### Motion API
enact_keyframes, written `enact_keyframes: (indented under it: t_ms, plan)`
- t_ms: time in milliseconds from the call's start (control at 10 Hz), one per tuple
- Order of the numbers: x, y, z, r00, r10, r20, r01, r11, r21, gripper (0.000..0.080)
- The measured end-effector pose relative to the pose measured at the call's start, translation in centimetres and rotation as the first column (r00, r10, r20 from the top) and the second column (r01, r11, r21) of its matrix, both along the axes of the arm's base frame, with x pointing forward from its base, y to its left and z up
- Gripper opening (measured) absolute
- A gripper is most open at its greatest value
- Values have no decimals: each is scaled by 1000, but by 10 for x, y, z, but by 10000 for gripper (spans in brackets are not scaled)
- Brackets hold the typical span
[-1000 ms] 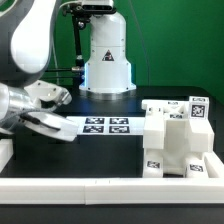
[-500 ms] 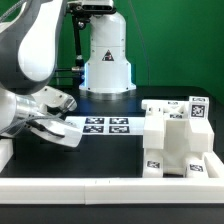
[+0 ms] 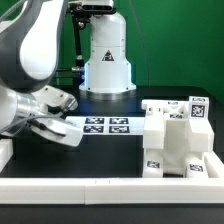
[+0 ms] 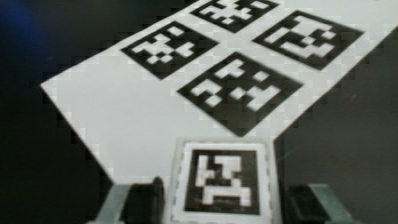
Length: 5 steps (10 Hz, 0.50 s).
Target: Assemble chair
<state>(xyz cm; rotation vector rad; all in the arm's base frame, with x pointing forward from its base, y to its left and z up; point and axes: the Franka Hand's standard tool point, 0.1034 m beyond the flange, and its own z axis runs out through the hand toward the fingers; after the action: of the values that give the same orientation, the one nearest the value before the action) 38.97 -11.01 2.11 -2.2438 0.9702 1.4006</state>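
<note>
My fingers have closed in the last half second; a second ago my arm sat further toward the exterior view's left and has since swung in over the near end of the marker board (image 3: 100,126). Under me is a black table (image 3: 100,165) with a raised white edge along the front, a green wall behind, and the robot base (image 3: 106,55) standing beyond the board. No bins or trays are here. Off toward the exterior view's right of my gripper (image 3: 62,135), well apart from it, the white chair parts (image 3: 178,140) stand stacked together, each tagged. My gripper (image 4: 215,205) is low over the board, fingers (image 4: 315,203) closed, and between them lies a small white tagged piece (image 4: 221,178) just beside the board's four markers. Whether my fingers touch it I cannot tell.
</note>
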Motion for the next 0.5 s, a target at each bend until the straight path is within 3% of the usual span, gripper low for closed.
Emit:
enact_keyframes:
  t_ms: [100,200,300,400,500]
  plan:
    - [9,7,14,1000,18,21,-18,1000,5,286]
    - [27,11,33,994,58,95,-55,998,-32,286]
    - [44,19,61,981,92,172,-83,995,-55,286]
    - [53,24,76,956,148,253,-123,986,-112,288]
    - [49,25,72,940,162,301,-123,982,-147,288]
